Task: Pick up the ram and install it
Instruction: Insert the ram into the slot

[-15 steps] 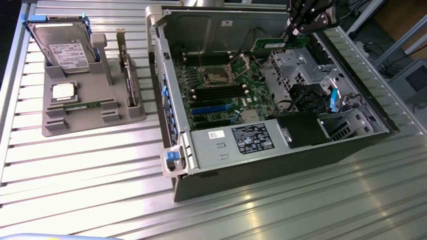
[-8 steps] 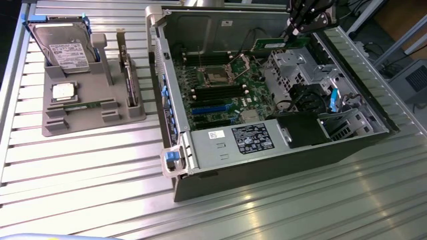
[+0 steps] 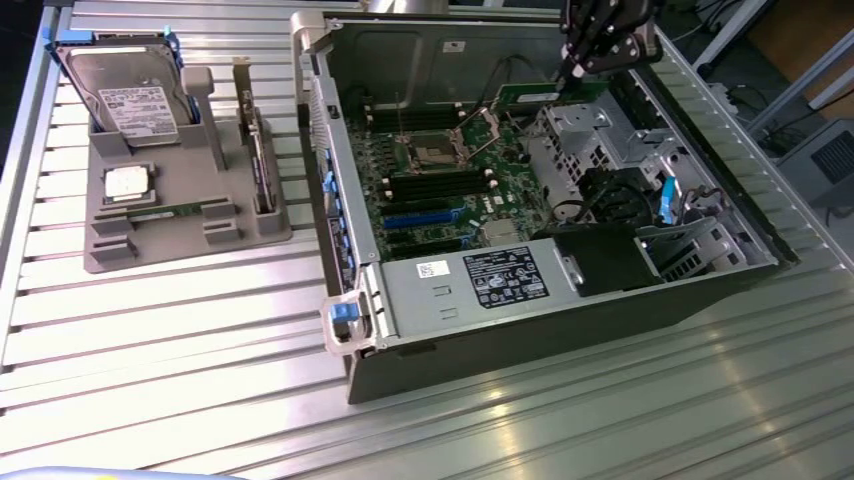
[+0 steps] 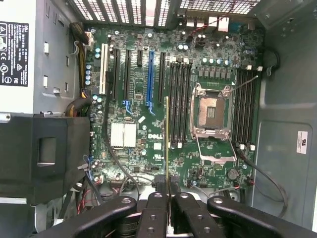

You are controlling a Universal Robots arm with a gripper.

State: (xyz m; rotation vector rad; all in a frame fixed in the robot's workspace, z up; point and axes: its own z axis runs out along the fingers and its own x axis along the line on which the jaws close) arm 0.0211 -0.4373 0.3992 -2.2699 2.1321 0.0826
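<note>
ram (image 4: 167, 129): one green stick, seen edge-on from the wrist, clamped in the claw and held over the motherboard, not seated in any slot
claw (image 4: 167, 187): narrow, its black fingers pinching the ram; it hangs over the case's far corner on the exterior view's right
ram's line: its edge runs parallel to the memory slots, between a black expansion slot and the nearer memory bank
memory slots (image 4: 181, 106): two black banks, one on each side of the socket
socket (image 4: 212, 111): one, with a square metal frame
expansion slots: one blue (image 4: 150, 74), one white (image 4: 103, 74), the rest black
motherboard (image 4: 143, 163): one green board, open to the claw from above
case (image 3: 534, 340): one, lying with its open side up; walls ring the board on all sides
power supply (image 3: 461, 290): one grey box along the near wall, a black shroud (image 3: 607, 255) just beside it
tray (image 3: 100, 250): one, grey, on the exterior view's left, apart from the case, carrying one hard drive (image 3: 127, 95) and one silver chip (image 3: 127, 183)
table (image 3: 200, 340): slatted metal under everything
</note>
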